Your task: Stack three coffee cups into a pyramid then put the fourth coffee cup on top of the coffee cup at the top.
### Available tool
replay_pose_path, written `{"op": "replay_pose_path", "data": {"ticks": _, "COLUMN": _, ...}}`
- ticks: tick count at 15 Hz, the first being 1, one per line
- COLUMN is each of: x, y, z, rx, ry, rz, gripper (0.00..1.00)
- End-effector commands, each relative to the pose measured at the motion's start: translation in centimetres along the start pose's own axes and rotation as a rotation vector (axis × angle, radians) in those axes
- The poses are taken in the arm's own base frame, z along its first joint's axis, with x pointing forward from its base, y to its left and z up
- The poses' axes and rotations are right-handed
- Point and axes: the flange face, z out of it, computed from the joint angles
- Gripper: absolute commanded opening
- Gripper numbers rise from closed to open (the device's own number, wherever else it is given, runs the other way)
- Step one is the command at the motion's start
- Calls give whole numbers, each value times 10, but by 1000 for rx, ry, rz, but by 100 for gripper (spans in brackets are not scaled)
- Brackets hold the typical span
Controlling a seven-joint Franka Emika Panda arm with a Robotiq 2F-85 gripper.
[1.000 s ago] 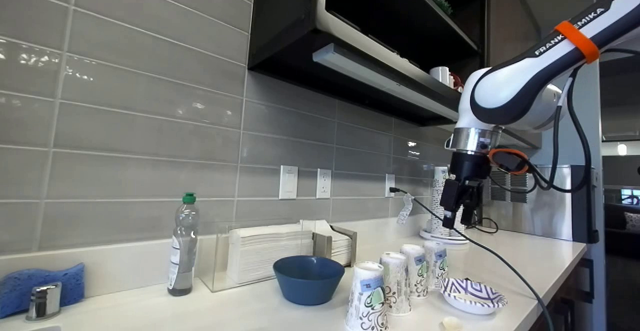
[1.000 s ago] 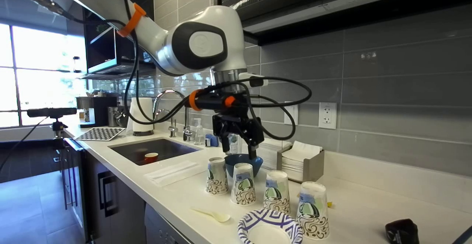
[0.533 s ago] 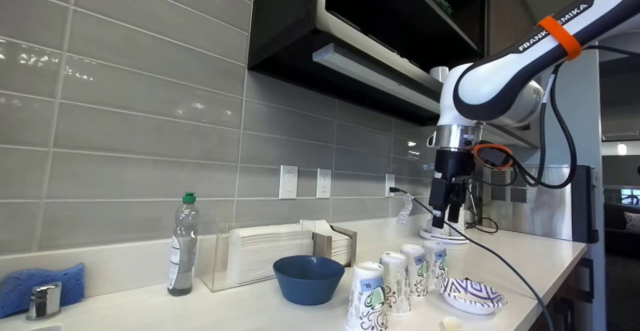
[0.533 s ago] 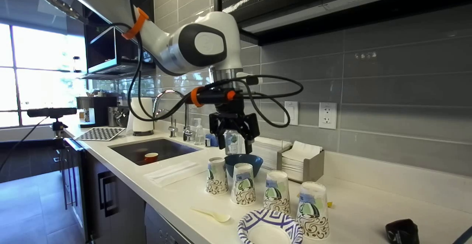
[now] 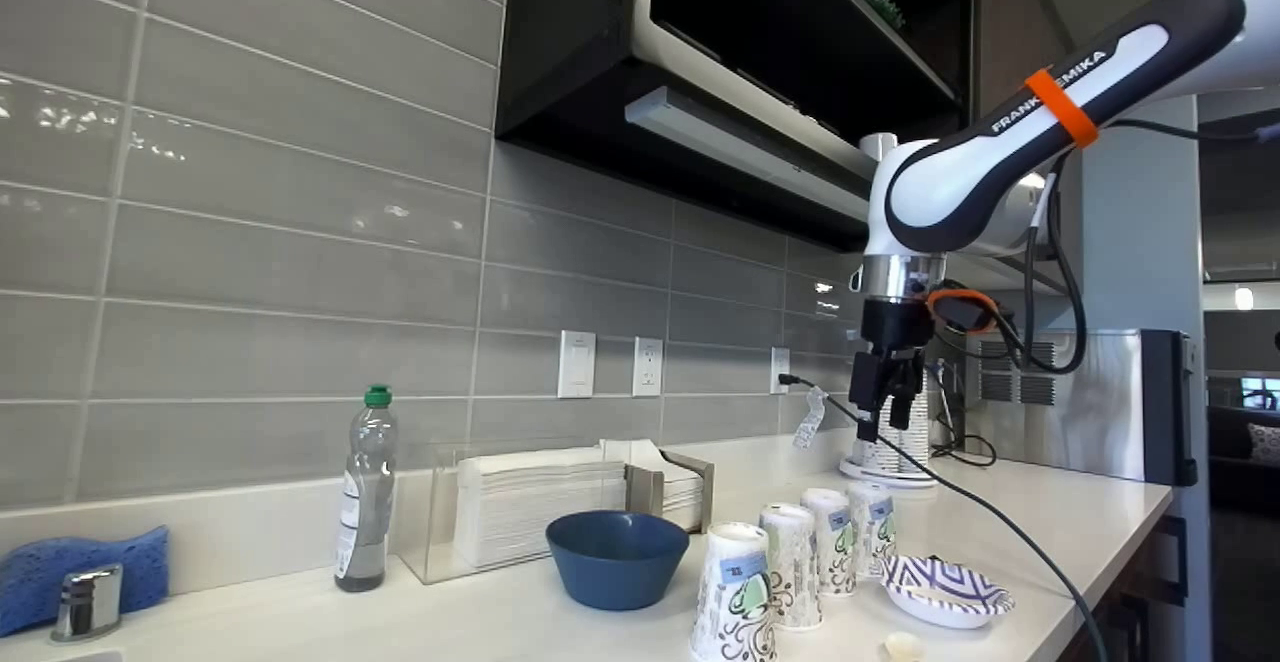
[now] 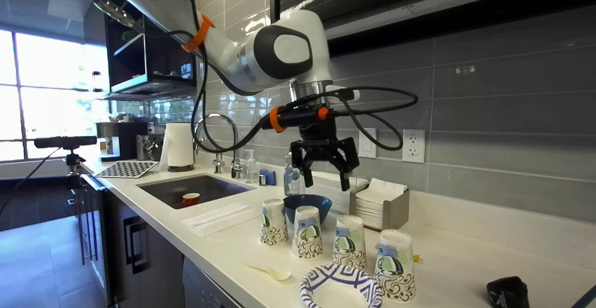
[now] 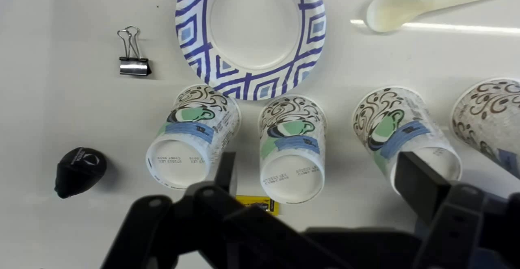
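Empty claw (image 6: 327,183), spread wide, higher than four upside-down cups (image 6: 307,232).
Wrist view: nearest cup (image 7: 293,139) at ten o'clock from mid-claw, long axis upright; height gap hard to judge.

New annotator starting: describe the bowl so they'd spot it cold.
Find the counter along the grey tiled wall, then the white napkins. The bowl stands in front, beside the upturned cups. Unlike those patterned cups, it's wide, plain and dark blue.
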Motion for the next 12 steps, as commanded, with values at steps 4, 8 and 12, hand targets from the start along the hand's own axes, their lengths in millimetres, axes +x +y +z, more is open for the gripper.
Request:
{"op": "replay_pose_path", "data": {"ticks": 4, "x": 35, "y": 48, "z": 23, "rx": -45, "ry": -13, "rz": 47, "gripper": 100}}
{"op": "replay_pose_path", "data": {"ticks": 8, "x": 46, "y": 63, "z": 39, "rx": -50, "ry": -13, "rz": 62, "gripper": 100}}
{"op": "replay_pose_path", "data": {"ticks": 12, "x": 55, "y": 67, "z": 62, "rx": -47, "ry": -32, "rz": 54, "gripper": 100}}
